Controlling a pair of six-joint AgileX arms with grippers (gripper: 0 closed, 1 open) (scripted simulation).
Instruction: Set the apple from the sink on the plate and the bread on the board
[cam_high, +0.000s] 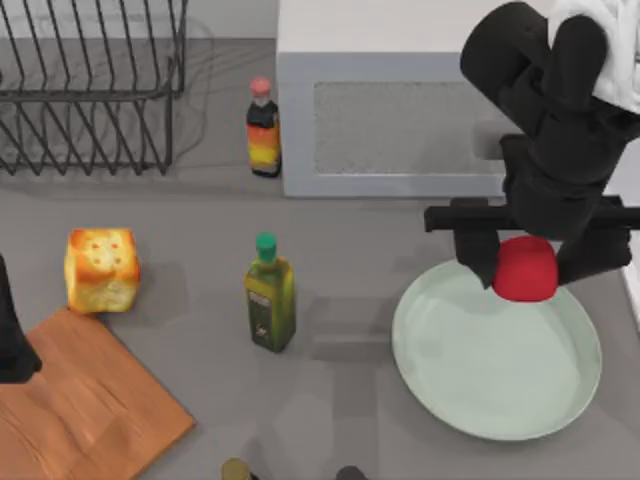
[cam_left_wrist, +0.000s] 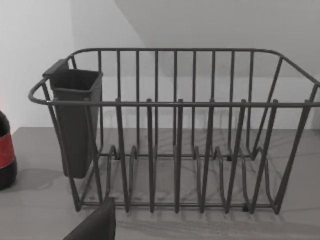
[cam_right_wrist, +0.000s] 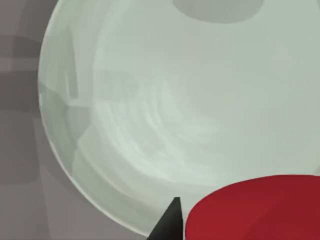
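Board cut off at the picture's lower left edge, bread just beside its far corner, two bottle tops near the board's right cut by the bottom edge, apple partly hidden by the right hand, dish rack cropped.

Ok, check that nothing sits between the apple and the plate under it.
Nothing visible does. The right tool holds the apple over the far rim of the plate, and the plate's surface below it is bare. The oil bottle stands well off to the left.
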